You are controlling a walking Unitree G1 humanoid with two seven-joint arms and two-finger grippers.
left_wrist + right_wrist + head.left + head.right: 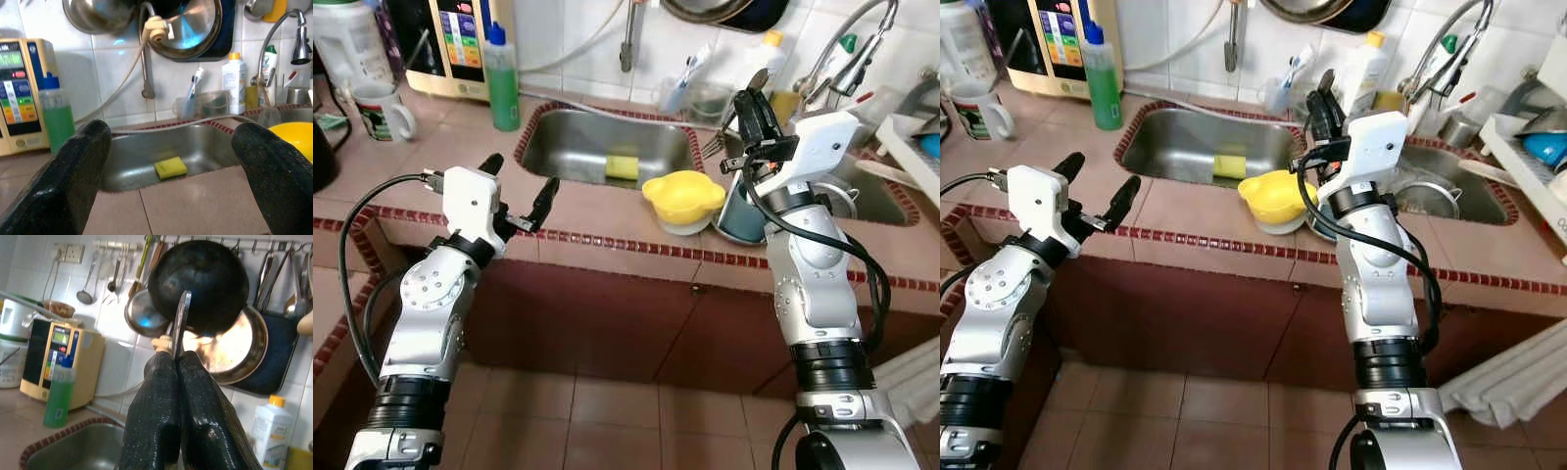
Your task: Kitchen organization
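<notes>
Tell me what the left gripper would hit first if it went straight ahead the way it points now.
Probably nothing at once: the left gripper, fingers open, aims over bare counter toward the sink. Next in line looks like the yellow sponge in the basin, though depth is unclear.

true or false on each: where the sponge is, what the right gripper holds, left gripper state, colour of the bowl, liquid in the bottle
1. The yellow sponge lies in the sink. True.
2. The right gripper is open and holds nothing. False: it is shut on a thin metal utensil.
3. The left gripper is open over the counter edge. True.
4. The bowl on the counter is red. False: it is yellow.
5. The bottle left of the sink holds green liquid. True.
</notes>
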